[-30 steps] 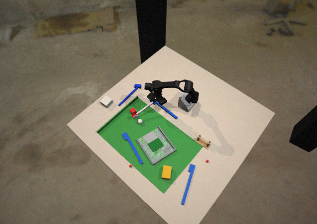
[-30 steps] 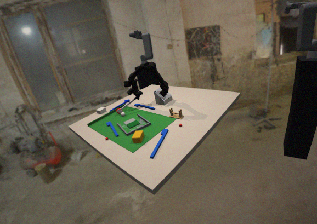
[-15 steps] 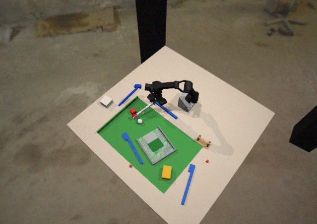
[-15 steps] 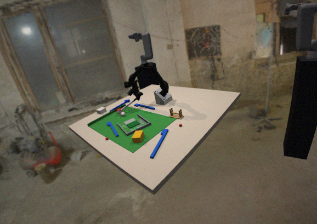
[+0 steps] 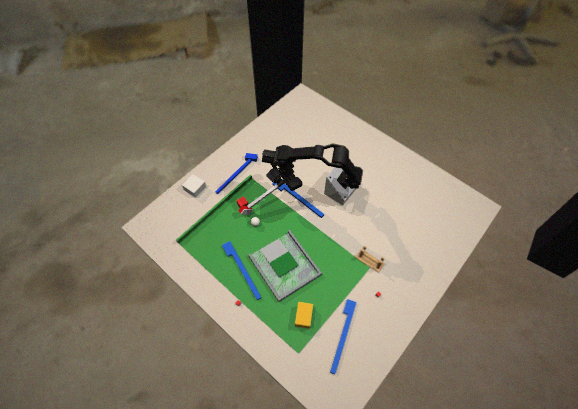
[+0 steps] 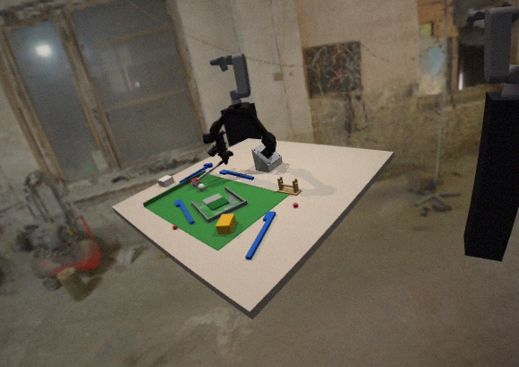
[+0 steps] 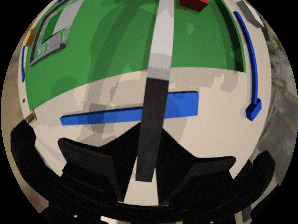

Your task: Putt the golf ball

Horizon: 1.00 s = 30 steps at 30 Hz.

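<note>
Near edge of the desk (image 5: 410,235), top view: a long blue putter (image 5: 342,336) lies at about 5 o'clock of the green mat (image 5: 215,235), off the mat, beside a yellow block (image 5: 304,314) resting on the mat's near corner. Two small red markers (image 5: 238,303) sit on the bare desk, one on either side of the mat's near end.

Middle: the raised green (image 5: 284,264), a dark green square inside a grey-walled frame, with its grey ramp (image 5: 273,249) on the far side. A second blue putter (image 5: 241,269) lies on the mat at 9 o'clock of the frame; a small wooden rack (image 5: 371,259) stands off the mat at 3 o'clock.

Farther: the golf ball (image 5: 255,221) rests on the mat at 11 o'clock of the ramp, just beside the red head of the red putter (image 5: 243,204). The putter's pale shaft slopes up to the hand (image 5: 284,177), which is closed tightly on its dark grip. A third blue putter (image 5: 301,200) lies below the hand.

Far edge: a fourth blue putter (image 5: 236,172) and a white block (image 5: 194,184) at 10 o'clock of the ball; the arm's grey base (image 5: 339,188) at 2 o'clock.
</note>
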{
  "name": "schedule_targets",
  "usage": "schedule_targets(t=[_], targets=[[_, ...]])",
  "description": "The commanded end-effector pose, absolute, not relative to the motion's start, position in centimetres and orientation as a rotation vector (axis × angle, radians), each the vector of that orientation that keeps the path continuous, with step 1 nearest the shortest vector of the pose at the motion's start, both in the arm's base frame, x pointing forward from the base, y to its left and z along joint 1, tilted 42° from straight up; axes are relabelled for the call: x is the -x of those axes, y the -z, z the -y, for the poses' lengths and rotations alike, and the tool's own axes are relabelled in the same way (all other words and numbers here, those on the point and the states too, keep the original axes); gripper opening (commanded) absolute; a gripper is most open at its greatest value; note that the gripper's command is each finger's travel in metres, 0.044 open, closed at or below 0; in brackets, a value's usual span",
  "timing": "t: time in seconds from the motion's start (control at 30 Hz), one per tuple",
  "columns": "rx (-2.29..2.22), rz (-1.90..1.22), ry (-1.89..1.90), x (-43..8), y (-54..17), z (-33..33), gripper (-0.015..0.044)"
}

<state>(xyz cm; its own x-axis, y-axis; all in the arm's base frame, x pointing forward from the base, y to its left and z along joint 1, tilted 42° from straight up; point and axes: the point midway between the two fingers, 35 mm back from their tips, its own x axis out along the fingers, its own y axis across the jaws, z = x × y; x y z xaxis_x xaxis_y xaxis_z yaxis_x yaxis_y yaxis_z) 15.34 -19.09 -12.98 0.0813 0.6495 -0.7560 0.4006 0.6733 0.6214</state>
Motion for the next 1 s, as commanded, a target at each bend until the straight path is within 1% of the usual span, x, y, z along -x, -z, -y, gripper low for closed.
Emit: schedule_targets(t=[0.0,0.17,0.23,0.3,0.5,0.8,0.97], targets=[[-0.900,-1.540,-0.228,-15.9,12.3,18.5,0.0000],[-0.898,-1.538,-0.224,-19.4,7.5,13.7,0.0000],[-0.900,-1.537,-0.229,-20.2,5.8,11.6,0.0000],[-0.902,-1.537,-0.232,-20.5,5.3,10.7,0.0000],[-0.901,-1.537,-0.231,-20.5,4.6,11.4,0.0000],[-0.901,-1.538,-0.230,-20.0,1.1,14.5,0.0000],[-0.908,-1.541,-0.229,-20.0,1.3,14.2,0.0000]])
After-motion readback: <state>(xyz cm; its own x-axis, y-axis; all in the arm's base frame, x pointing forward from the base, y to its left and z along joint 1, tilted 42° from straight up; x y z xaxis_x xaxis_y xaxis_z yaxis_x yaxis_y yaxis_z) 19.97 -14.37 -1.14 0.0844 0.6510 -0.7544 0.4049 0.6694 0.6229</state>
